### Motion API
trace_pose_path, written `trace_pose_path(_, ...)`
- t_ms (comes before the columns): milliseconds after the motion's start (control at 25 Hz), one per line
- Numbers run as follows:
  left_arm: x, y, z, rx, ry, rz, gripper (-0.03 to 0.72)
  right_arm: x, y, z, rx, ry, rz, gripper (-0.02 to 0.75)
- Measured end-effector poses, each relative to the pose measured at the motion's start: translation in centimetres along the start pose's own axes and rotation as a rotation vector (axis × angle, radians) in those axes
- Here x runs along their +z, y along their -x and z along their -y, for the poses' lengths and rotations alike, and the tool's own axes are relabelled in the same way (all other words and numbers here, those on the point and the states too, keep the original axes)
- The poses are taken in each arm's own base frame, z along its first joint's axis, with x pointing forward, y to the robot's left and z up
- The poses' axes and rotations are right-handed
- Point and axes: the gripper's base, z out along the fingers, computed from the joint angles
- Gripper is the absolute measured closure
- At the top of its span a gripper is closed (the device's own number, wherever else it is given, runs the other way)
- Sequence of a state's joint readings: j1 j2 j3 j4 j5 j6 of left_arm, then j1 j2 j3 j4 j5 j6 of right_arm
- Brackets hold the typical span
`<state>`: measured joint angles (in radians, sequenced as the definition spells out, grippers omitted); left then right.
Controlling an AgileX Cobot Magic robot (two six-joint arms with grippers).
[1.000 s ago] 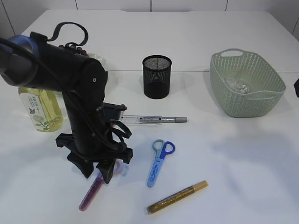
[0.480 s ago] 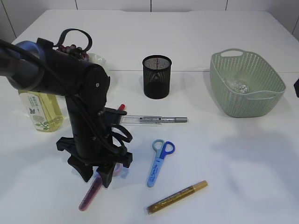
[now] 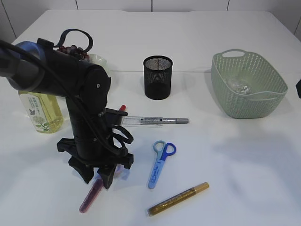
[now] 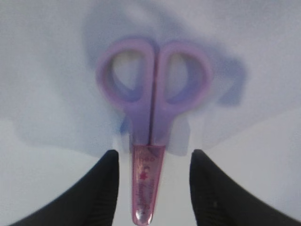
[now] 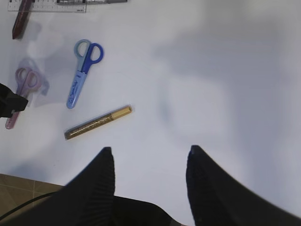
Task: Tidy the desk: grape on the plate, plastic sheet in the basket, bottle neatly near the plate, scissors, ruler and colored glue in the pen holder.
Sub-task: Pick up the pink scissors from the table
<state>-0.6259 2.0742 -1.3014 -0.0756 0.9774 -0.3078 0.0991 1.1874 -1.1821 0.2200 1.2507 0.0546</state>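
**My pincer is over the purple scissors**

I hang my left pincer [image 4: 153,188] low over the purple scissors [image 4: 153,113] near the bottom left of the outside view. My two black fingers [image 4: 101,188] stand apart, one on each side of the pink blade cover. They do not touch it yet. I line up this way so I can squeeze the thin part, I think.

The scissors lie flat on the white table [image 3: 244,165]. The black pen holder [image 3: 158,77] stands up in the top middle, well apart from them. That is where the scissors must go.

My right pincer [image 5: 150,183] is high up and half open, holding nothing. It waits out of the way.

The blue scissors [image 3: 160,163] lie in the middle. The gold glue pen [image 3: 178,199] lies near the bottom. The clear ruler [image 3: 143,121] lies in the middle, with a grey pen [image 3: 176,121] on it and a red one [image 3: 122,108] by its left end. All of these wait for the holder.

The grapes [image 3: 75,49] sit on the plate [image 3: 99,60] at the top left. The yellow bottle [image 3: 41,110] stands just beside it. The plastic sheet [image 3: 240,85] is in the green basket [image 3: 263,106] on the right.
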Motion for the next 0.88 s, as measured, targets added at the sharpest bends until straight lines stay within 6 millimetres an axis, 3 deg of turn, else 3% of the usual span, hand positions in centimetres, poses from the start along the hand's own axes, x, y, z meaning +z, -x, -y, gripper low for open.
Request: trace_pose_path(880, 0.04, -0.16, 0.43, 0.032, 0.021, 0.008, 0.33, 0.0, 0.0, 0.0, 0.0, 0.0, 0.0, 0.339)
